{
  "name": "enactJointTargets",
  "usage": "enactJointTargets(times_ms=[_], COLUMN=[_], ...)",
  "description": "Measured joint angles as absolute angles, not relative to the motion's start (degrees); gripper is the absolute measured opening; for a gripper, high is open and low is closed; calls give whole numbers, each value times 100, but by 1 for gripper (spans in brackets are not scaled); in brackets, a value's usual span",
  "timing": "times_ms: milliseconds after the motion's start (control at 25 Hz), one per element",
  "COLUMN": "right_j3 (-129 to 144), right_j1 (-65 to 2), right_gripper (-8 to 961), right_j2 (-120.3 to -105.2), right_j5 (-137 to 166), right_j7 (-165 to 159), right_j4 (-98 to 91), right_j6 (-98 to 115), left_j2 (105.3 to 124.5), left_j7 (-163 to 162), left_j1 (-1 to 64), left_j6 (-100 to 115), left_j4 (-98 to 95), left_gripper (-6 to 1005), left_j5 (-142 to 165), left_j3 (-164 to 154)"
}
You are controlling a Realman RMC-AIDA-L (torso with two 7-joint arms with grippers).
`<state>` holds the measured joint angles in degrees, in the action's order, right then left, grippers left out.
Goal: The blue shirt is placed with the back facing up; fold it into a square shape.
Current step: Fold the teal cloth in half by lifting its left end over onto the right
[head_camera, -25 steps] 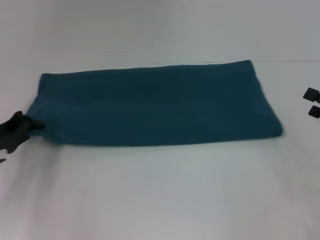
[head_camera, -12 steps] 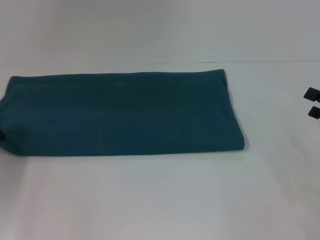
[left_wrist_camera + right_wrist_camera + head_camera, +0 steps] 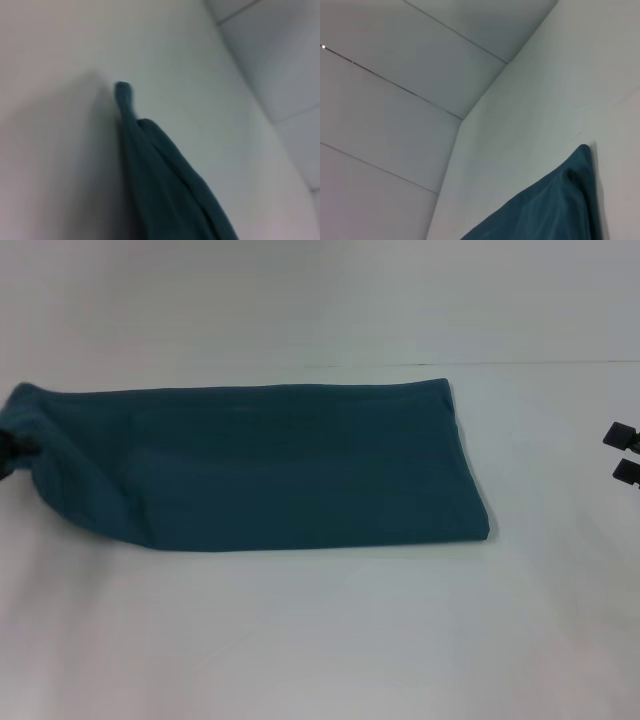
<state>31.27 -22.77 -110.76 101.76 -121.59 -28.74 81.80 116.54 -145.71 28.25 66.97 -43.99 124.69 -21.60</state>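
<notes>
A: How does the blue shirt (image 3: 290, 465) lie?
B: A long soft band on the white table (image 3: 330, 640), running left to right.
A: Grippers?
B: Left gripper (image 3: 8, 450) pinches its bunched left end; right gripper (image 3: 622, 452) hangs apart, jaws parted.

Bare lab-like room: plain white table (image 3: 320, 640), white panelled walls (image 3: 395, 100).

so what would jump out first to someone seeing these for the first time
The blue shirt, folded into a long band, lies across the white table and dominates the head view. Its left end is bunched and lifted where the left hand pinches it at the picture's edge. The right hand waits at the far right, apart from the cloth.
</notes>
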Motion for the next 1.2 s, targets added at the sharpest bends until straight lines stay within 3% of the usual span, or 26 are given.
enactJointTargets(times_ms=[360,760,1200], right_j3=[3163,3173,3182], right_j1=[-2314,-2314,-2331], right_gripper=[945,945,944], right_j2=[-11077,-11111,-11118], right_j5=[10196,10196,10262], right_j7=[-12117,-12113,-12111], right_j4=[-2874,-2874,-2874], right_j6=[8183,8183,8154], left_j2=[11648,11849,12397], left_j7=[-14618,-14590,-14481], left_j1=[3258,3966,4445], left_j6=[7472,7757,7114], left_j4=[-4654,-4671,-4515], left_gripper=[6,8,12], left_j5=[12123,11666,11339], left_j3=[-2188,-2658,-3692])
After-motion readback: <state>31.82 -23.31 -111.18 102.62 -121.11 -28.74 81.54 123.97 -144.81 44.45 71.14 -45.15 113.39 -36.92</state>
